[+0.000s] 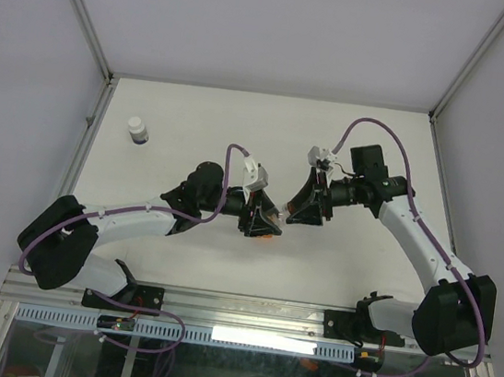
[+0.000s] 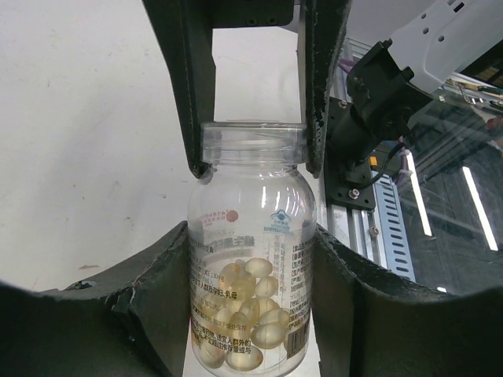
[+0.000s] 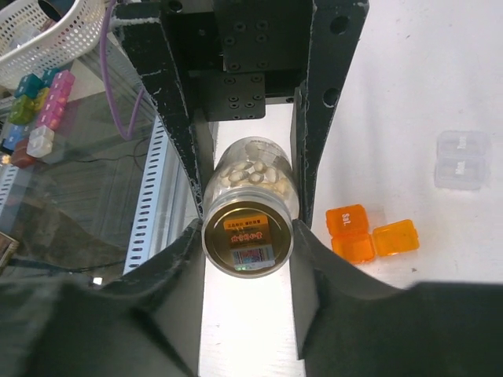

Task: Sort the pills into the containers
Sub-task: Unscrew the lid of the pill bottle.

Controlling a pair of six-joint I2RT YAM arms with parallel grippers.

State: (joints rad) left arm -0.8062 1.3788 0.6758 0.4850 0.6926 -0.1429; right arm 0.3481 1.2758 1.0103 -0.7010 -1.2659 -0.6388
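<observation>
A clear plastic bottle (image 2: 251,236) with several pale yellow softgel pills (image 2: 253,314) in it is held between both grippers at the table's middle (image 1: 278,216). My left gripper (image 2: 250,239) is shut on the bottle's body. My right gripper (image 3: 247,236) is shut on the bottle's top end, where a gold-faced cap (image 3: 247,237) faces its camera. In the left wrist view the right fingers (image 2: 196,94) clamp the neck. Open orange pill-box compartments (image 3: 369,233) lie on the table beside the bottle. A white bottle with a dark band (image 1: 137,129) stands at the far left.
A clear pill-box compartment (image 3: 462,159) lies on the table beyond the orange ones. A white basket (image 3: 47,31) and coloured pill boxes (image 3: 39,102) sit beyond the near edge, past the slotted metal rail (image 3: 153,196). White walls enclose the table.
</observation>
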